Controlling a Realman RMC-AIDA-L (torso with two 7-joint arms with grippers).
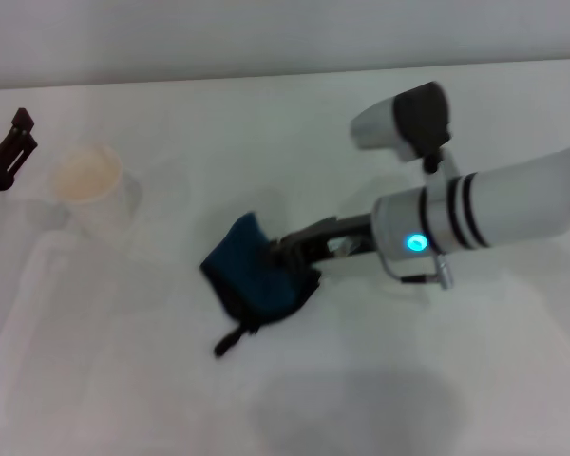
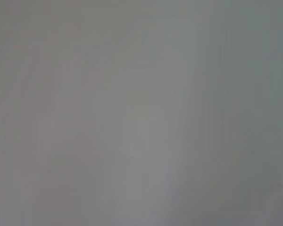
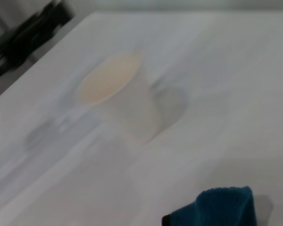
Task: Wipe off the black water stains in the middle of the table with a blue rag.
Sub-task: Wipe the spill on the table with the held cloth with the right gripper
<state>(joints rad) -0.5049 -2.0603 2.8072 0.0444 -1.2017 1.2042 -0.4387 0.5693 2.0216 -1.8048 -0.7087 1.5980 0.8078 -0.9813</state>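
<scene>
The blue rag is a dark teal bundle with black edging in the middle of the white table. Its black loop tab trails toward the front. My right gripper reaches in from the right and is shut on the rag's right side, pressing it onto the tabletop. A corner of the rag also shows in the right wrist view. No black water stain shows in any view. My left gripper sits idle at the far left edge.
A white paper cup stands upright at the left, between the left gripper and the rag; it also shows in the right wrist view. The left wrist view shows only plain pale surface.
</scene>
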